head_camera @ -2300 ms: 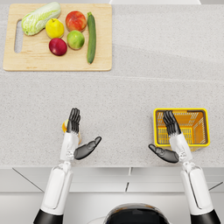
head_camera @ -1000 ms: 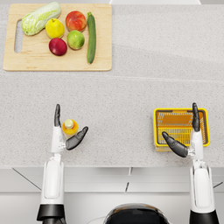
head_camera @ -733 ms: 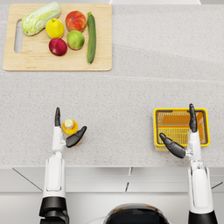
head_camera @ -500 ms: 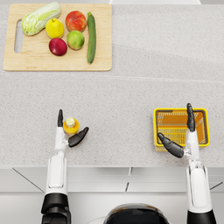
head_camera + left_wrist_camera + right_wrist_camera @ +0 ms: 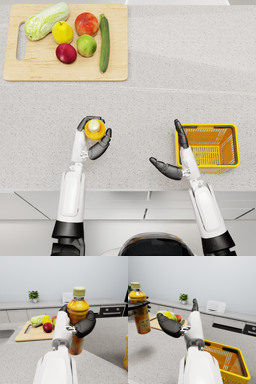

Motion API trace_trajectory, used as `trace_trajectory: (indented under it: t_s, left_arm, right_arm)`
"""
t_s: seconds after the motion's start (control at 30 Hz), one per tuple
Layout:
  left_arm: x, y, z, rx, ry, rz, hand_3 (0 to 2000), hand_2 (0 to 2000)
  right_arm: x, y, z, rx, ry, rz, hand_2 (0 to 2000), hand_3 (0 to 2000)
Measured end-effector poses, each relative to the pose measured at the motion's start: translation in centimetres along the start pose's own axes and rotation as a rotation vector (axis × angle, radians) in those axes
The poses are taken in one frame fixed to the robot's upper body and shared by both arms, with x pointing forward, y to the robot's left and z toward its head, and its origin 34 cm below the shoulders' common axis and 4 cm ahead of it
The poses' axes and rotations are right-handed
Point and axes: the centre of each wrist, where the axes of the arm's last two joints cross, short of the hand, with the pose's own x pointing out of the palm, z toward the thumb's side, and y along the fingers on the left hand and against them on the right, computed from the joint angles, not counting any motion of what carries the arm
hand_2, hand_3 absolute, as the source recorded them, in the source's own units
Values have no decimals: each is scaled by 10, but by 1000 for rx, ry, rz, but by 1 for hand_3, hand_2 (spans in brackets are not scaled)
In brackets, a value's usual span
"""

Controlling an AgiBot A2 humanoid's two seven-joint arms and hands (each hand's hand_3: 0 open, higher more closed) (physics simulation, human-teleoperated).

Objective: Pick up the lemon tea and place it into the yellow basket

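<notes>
Lemon tea stands upright in our left hand, fingers wrapped round it, lifted off the counter. Our right hand, spread and holding nothing, hovers beside the yellow basket, which lies off to the bottle's right.

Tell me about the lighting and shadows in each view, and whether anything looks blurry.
Head view: flat, even light, little shadow around the lemon tea bottle or yellow basket. Left wrist view: a soft highlight on the bottle, a faint shadow on the counter beside its base, background cabinets slightly soft. Right wrist view: a diffuse dark patch on the counter below the bottle in the left hand; no glare anywhere.
</notes>
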Motion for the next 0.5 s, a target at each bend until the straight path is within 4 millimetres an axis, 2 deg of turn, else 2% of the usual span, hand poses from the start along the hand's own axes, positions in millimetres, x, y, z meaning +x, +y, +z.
trace_trajectory:
  t_s: [0.07, 0.2, 0.4, 0.5]
  left_arm:
    - [15, 8, 18, 69, -9, -43, 2000, 2000]
    - [46, 11, 37, 139, -22, -155, 2000, 2000]
    - [96, -1, 51, 195, -40, -344, 2000, 2000]
    - [101, -5, 52, 197, -27, -356, 2000, 2000]
  right_arm:
    - [11, -6, -3, 8, -14, 30, 0, 0]
    - [27, -21, -7, 13, 80, 70, 0, 0]
    - [48, -46, -1, -12, 89, 113, 0, 0]
    - [44, -51, 0, -9, 98, 150, 0, 0]
